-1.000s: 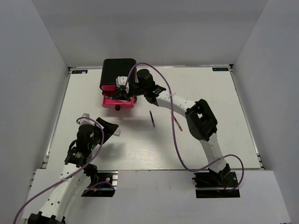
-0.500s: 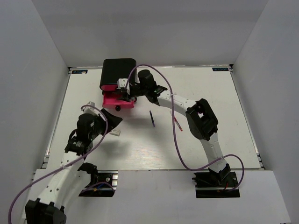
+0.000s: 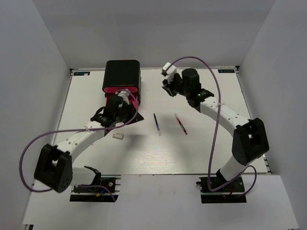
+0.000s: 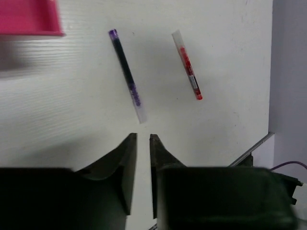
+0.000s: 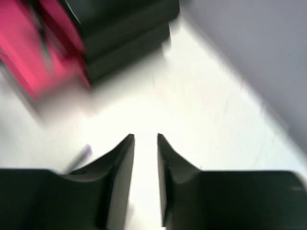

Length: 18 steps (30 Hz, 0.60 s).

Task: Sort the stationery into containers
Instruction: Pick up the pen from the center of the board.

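Note:
The black cabinet (image 3: 122,73) stands at the back left, its pink drawer (image 3: 125,92) sticking out in front. A dark blue pen (image 3: 157,123) and a red pen (image 3: 181,123) lie mid-table; the left wrist view shows the blue pen (image 4: 127,74) and red pen (image 4: 187,64) ahead of the fingers. A white eraser (image 3: 117,137) lies near the left arm. My left gripper (image 3: 133,116) hovers just before the drawer, jaws slightly apart and empty. My right gripper (image 3: 166,85) is right of the cabinet, also narrowly open and empty.
The right wrist view is blurred, showing the cabinet (image 5: 124,33) and pink drawer (image 5: 38,52) at upper left. The table's back edge (image 3: 201,68) and grey side walls close in the workspace. Purple cables arc over both arms.
My left arm swung from the near left up to the drawer and its jaws narrowed. My right gripper opened, left the drawer front and drew back to the right.

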### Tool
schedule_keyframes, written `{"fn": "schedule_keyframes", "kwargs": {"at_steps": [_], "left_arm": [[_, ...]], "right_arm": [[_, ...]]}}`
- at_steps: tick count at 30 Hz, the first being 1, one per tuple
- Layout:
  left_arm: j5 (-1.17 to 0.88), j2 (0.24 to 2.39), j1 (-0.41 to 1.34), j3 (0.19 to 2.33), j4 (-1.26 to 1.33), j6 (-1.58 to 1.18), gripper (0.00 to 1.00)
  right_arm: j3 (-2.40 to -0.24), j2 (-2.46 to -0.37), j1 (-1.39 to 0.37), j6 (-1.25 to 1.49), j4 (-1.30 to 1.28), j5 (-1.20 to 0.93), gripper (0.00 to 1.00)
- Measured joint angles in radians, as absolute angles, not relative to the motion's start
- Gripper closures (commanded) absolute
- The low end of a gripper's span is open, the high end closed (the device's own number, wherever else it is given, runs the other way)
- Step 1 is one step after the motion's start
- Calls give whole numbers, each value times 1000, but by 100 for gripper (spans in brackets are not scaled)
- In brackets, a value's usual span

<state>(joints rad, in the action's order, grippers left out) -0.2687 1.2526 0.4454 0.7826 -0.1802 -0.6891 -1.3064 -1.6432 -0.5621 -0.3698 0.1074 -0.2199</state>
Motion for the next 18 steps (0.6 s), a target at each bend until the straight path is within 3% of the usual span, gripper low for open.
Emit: {"fn": "schedule_keyframes", "kwargs": {"at_steps": [3, 5, 6, 13, 18], "left_arm": [[-237, 1377, 522, 869, -194, -675, 41], [-200, 1452, 567, 936, -228, -677, 36], [-176, 1497, 590, 978, -247, -681, 27], [-14, 1835, 699, 1315, -463, -722, 29], [64, 2016, 734, 1473, -603, -754, 36]], "right_arm": [[-1163, -1595, -479, -323, 38, -194, 65], [-1063, -1575, -439, -295, -12, -185, 65], [-1017, -1567, -423, -282, -44, -184, 65], [-907, -1494, -378, -207, -125, -194, 65], [-907, -1453, -353, -182, -109, -212, 65]]}}
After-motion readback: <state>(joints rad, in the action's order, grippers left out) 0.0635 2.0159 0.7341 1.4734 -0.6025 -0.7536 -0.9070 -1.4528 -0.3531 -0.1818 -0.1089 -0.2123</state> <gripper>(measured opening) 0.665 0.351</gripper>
